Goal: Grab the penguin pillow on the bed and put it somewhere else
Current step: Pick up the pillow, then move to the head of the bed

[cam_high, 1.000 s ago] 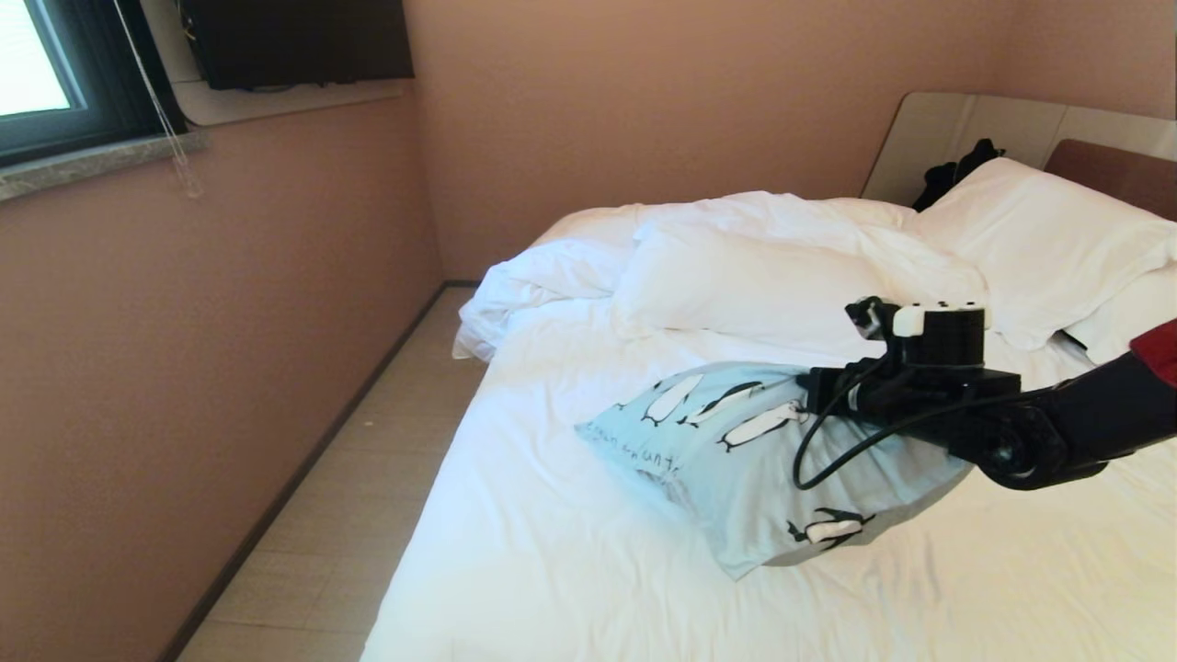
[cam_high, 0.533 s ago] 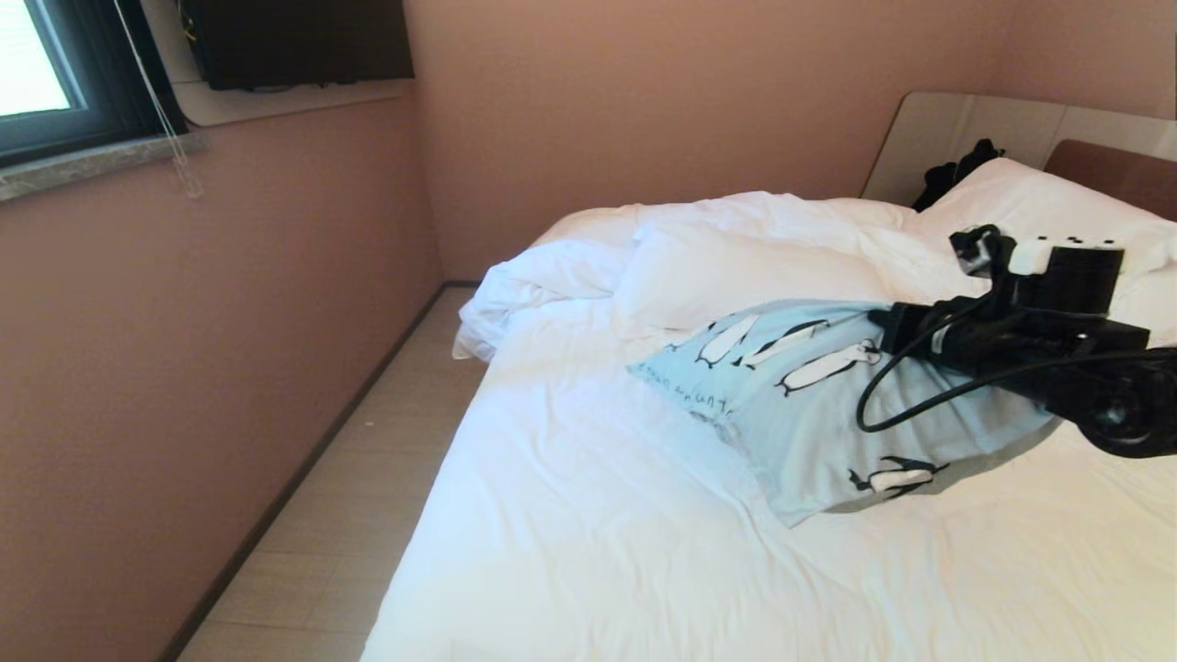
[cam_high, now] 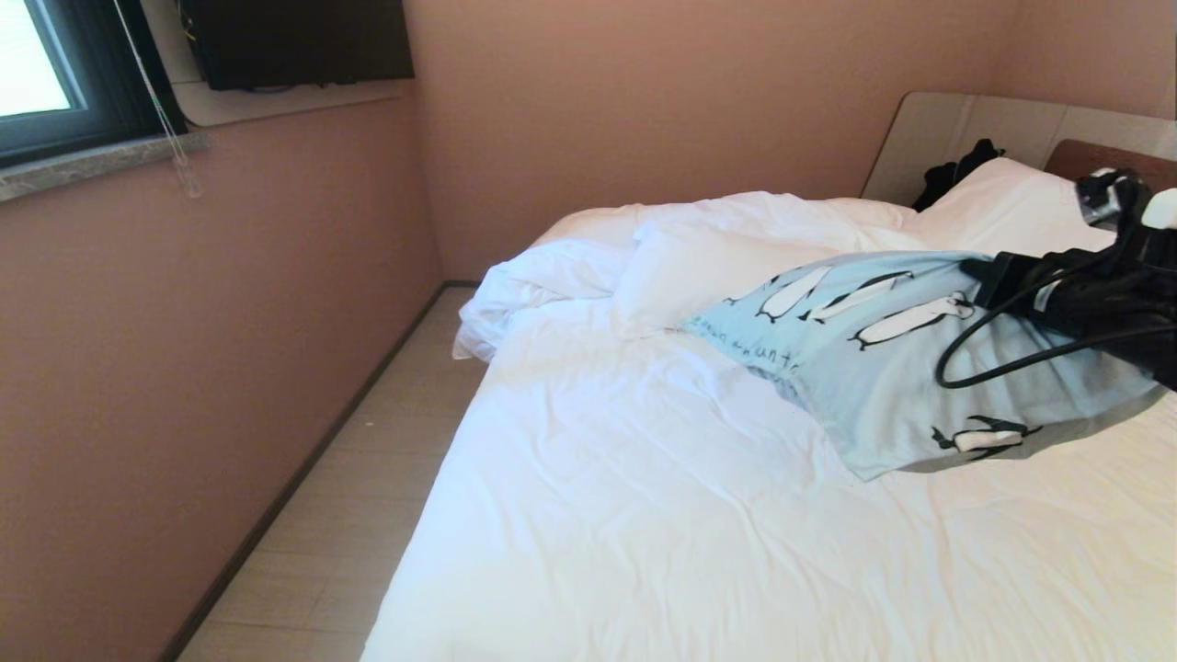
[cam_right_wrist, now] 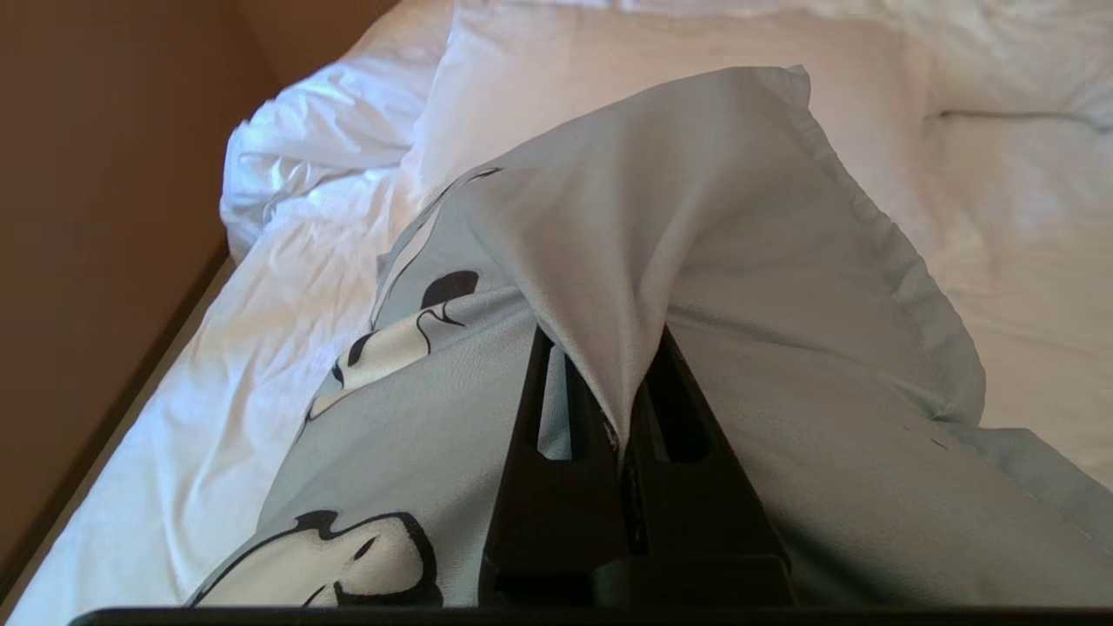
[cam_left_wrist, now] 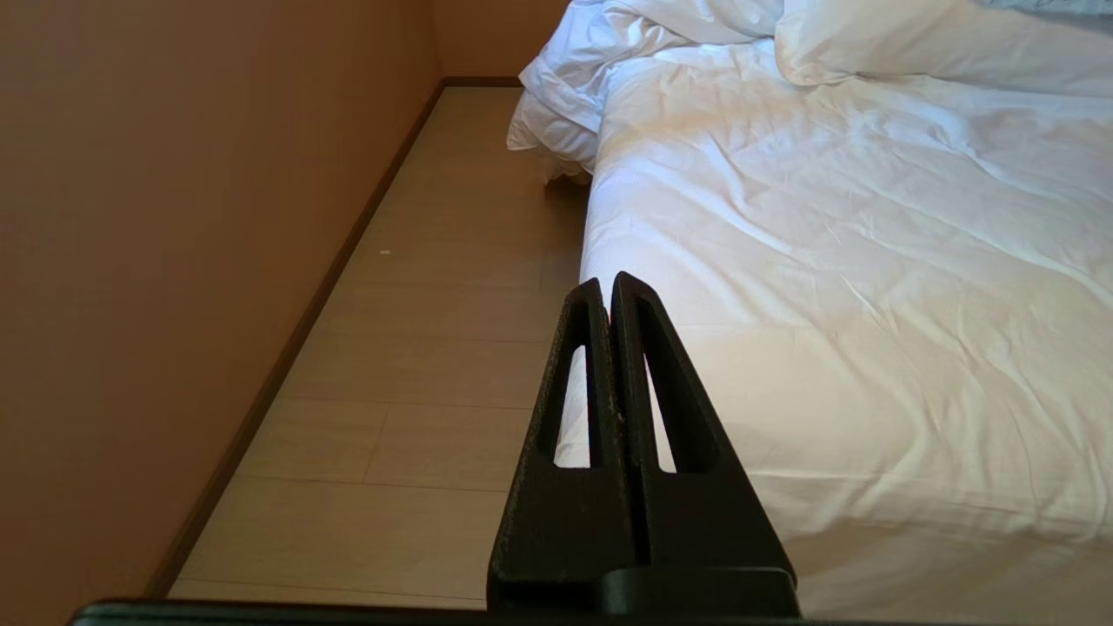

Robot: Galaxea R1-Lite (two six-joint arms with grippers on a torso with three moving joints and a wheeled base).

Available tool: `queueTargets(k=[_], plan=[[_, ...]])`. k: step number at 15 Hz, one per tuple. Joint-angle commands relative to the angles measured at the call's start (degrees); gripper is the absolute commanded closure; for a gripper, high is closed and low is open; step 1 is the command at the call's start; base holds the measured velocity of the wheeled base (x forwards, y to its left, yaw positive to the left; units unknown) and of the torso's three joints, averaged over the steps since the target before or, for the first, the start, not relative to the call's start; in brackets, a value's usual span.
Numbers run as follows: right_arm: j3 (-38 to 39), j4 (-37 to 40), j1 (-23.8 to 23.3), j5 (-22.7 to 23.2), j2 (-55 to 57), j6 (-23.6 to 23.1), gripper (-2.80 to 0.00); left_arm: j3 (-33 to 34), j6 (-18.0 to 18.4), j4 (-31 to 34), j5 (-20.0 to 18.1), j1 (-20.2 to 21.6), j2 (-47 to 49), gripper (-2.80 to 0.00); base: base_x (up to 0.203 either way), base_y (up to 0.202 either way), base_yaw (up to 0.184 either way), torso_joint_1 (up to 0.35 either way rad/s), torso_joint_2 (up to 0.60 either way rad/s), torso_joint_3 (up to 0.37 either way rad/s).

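penguin pillow (cam_right_wrist: pixel 722 217) pinched (a fold) – right fingers (cam_right_wrist: pixel 556 487)

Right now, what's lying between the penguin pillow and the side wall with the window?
In the head view, rumpled white bedding and bare sheet, then a floor strip. The penguin pillow hangs from the right gripper.

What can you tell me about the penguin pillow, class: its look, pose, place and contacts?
The penguin pillow is soft pale blue fabric printed with black-and-white penguins and dark handwriting. The right pincer is shut on a pinched fold of its cover, holding it tilted. Its lower edge hangs above the bed, before the white pillows.
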Motion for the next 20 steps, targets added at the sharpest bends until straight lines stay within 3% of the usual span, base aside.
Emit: queueTargets(k=[1,13,20], plan=[[-0.02,-0.23,-2.01,2.65,-2.45,0.04,0.00,0.00,0.04,-0.02,0.02,0.01,-0.02,0.00,0.000,0.000,0.000,0.000,0.00,0.000],[0.24,-0.23,-4.16,4.23,-5.73,0.22,0.00,0.00,0.22,-0.11,0.02,0.01,-0.02,0.00,0.000,0.000,0.000,0.000,0.00,0.000],[-0.20,-0.23,-7.41,7.36,-5.81,0.22,0.00,0.00,0.22,-0.11,0.02,0.01,0.06,0.00,0.000,-0.165,0.005,0.001,0.00,0.002]])
